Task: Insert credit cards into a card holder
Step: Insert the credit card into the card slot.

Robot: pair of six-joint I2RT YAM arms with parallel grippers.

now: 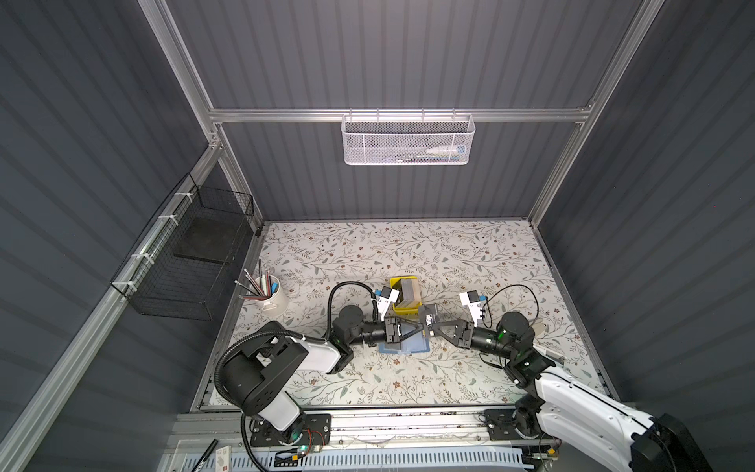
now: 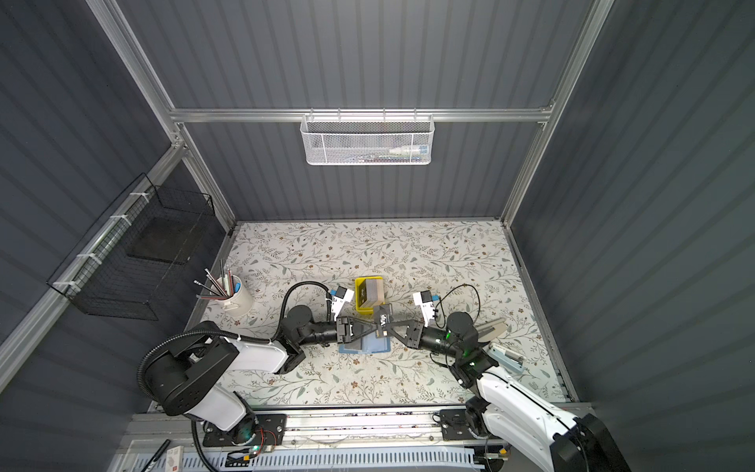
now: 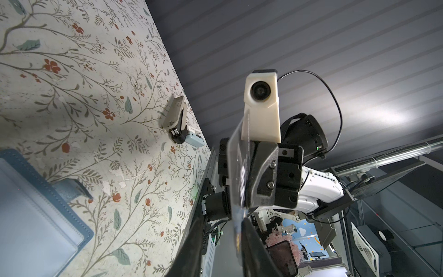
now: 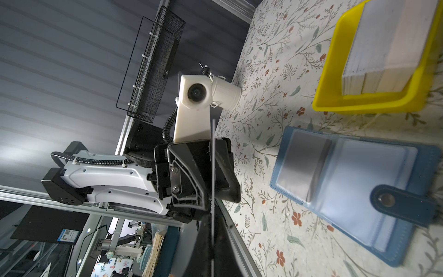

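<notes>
Currently both arms meet mid-table above the card holder point(image 1: 408, 348). The left gripper point(image 1: 420, 328) comes in from 9 o'clock and the right gripper point(image 1: 436, 325) from 3 o'clock. One black card point(image 1: 429, 322) sits between them, clear of the table point(image 1: 470, 253).

Both top views show the card's white "VIP" face, but the fingers hide most of the holder. The right wrist view adds the rest:
- the card point(image 4: 212, 153) edge-on, a hairline
- the holder point(image 4: 347, 191) lying open and flat, with clear glossy sleeves
- a dark card-shaped rectangle point(image 4: 304, 165) in one sleeve
- a rounded tab with a metal snap point(image 4: 386, 199)

The left wrist view catches only one end of the holder point(image 3: 36, 203), with a stitched rim.

Right gripper: clamped fully onto the card.
Left gripper: jaws a narrow gap apart, one on either side of the card's free end (touching or not, can't tell from any view).

The yellow tray point(image 1: 393, 282) is at 12 o'clock from the grippers. It is glossy moulded plastic and carries a thick stack of cards point(image 1: 409, 292) with pale edges. The holder is blue, stitched and leather-look. The table cover is a matte floral print.
</notes>
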